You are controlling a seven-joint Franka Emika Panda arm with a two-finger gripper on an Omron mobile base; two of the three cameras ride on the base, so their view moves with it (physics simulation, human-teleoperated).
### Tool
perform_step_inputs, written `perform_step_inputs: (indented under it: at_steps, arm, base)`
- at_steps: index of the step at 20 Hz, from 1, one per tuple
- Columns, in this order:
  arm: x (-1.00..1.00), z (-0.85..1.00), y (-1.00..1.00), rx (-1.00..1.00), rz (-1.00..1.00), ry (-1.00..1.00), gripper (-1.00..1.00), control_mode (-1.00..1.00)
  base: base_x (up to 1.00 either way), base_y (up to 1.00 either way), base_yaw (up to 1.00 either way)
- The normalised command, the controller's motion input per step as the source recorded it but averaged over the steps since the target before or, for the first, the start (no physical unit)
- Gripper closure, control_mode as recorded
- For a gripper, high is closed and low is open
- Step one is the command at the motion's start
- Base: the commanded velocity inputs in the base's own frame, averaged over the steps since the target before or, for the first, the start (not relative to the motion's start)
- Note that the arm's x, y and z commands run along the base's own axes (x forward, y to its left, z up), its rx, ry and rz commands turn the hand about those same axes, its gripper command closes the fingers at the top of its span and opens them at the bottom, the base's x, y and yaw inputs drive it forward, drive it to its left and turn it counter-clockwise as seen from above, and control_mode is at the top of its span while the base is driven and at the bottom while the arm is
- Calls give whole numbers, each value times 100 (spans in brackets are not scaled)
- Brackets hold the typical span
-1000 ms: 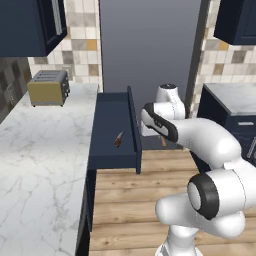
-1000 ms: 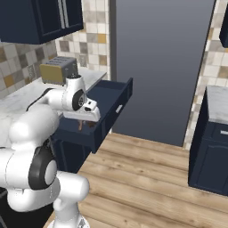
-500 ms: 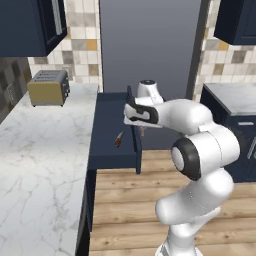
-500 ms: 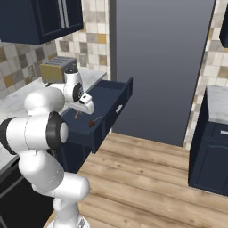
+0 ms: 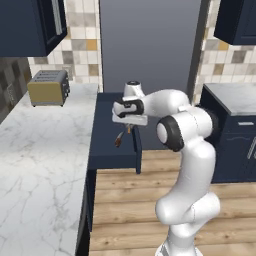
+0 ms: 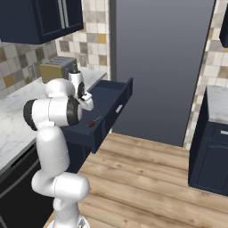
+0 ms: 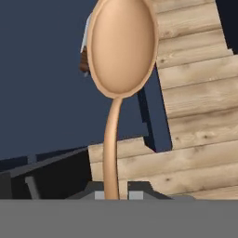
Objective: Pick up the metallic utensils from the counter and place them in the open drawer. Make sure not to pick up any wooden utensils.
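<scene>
Gripper (image 5: 131, 126) shut on tan wood spoon (image 7: 122, 46), oval bowl

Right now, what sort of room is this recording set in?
A home kitchen, rendered rather than real. A toaster sits on a marble worktop against a tiled backsplash, with navy cabinets above and an open drawer pulled out over a wood-plank floor.
</scene>
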Motion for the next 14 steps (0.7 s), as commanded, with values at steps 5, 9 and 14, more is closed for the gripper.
perform_step_inputs:
  at_steps: [5, 9, 14]
  arm:
    - [93, -56, 0, 0, 8, 4, 100, -100]
    - [65, -38, 0, 0, 3, 10, 100, -100]
    - [42, -41, 0, 0, 0, 10, 100, -100]
  base:
    - [0, 0, 0]
    - [0, 0, 0]
    - [0, 0, 0]
